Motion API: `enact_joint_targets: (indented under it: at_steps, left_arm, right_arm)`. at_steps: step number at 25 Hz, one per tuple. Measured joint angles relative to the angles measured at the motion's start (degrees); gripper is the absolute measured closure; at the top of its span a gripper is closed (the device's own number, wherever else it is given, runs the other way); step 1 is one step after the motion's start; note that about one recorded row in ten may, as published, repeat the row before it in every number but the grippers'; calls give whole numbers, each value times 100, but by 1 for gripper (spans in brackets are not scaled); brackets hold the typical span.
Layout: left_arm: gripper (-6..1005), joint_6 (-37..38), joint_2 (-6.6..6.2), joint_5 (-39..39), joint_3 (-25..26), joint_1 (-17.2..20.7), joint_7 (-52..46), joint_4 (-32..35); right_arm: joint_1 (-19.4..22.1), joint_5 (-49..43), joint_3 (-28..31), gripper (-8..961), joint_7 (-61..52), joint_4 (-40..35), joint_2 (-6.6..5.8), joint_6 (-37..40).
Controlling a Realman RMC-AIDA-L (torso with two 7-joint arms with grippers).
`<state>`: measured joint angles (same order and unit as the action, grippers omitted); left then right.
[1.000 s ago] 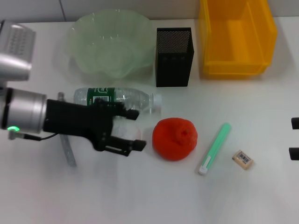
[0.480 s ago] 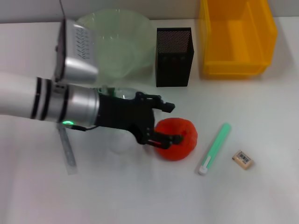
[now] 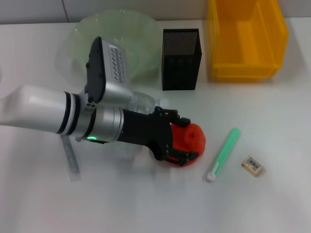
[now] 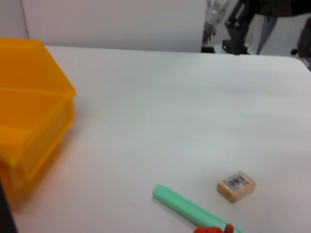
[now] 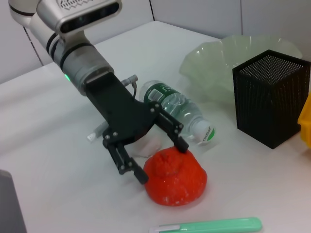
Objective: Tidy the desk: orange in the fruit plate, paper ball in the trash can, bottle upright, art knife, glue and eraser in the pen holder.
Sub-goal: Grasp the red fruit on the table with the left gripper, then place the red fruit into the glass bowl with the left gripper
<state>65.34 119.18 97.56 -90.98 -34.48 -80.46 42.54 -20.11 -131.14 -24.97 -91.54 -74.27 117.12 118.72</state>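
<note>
From my head camera, my left claw (image 3: 181, 140) is spread wide around the orange (image 3: 192, 141), one finger on either side, not clamped on it yet. The orange sits on the desk (image 3: 272, 111) in front of the pen holder (image 3: 181, 59); the fruit plate (image 3: 141, 48) is left of the holder and the trash can (image 3: 245, 39) is right of it. The green art knife (image 3: 222, 154) lies just right of the orange, and the eraser (image 3: 252, 165) is beyond that. The bottle (image 3: 141, 99) is mostly hidden behind my arm. My left wrist cam catches the eraser (image 4: 235, 185), the knife (image 4: 187, 208), the trash can (image 4: 29, 111) and the tip of the orange. The right wrist cam shows the claw (image 5: 158, 155) open over the orange (image 5: 176, 177), the bottle (image 5: 182, 109) lying on its side behind it, and the pen holder (image 5: 269, 97) farther back. My right claw shows at the top right of the left wrist shot.
</note>
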Motion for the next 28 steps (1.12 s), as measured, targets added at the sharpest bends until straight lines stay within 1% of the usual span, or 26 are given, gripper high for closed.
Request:
enact_joint_targets:
  at_steps: [10, 14, 19, 23, 24, 25, 26, 28]
  left_arm:
    - [247, -40, 0, 2, -127, 3, 4, 0]
    - [464, -43, 0, -17, -107, 14, -9, 0]
    - [703, 2, -22, -263, -69, 62, -105, 0]
    - [757, 138, -45, -409, -20, 129, -111, 27]
    - [771, 433, -52, -445, 178, 162, -132, 54]
    - [785, 433, -52, -445, 178, 162, -132, 54]
    - [798, 631, -56, -447, 359, 178, -156, 63]
    - [825, 1121, -65, -448, 892, 224, -269, 136]
  right_arm:
    - [-11, 0, -41, 204, -4, 42, 27, -107]
    - [-11, 0, -43, 205, -4, 50, 42, -124]
    - [-10, 0, -43, 206, -5, 53, 54, -125]
    - [-10, 2, -43, 207, -5, 53, 55, -136]
    - [-12, 5, -43, 207, -5, 53, 56, -141]
    - [-12, 5, -43, 207, -5, 53, 56, -141]
    - [-18, 6, -43, 208, -4, 53, 57, -143]
    - [-27, 6, -43, 208, -4, 53, 56, -146]
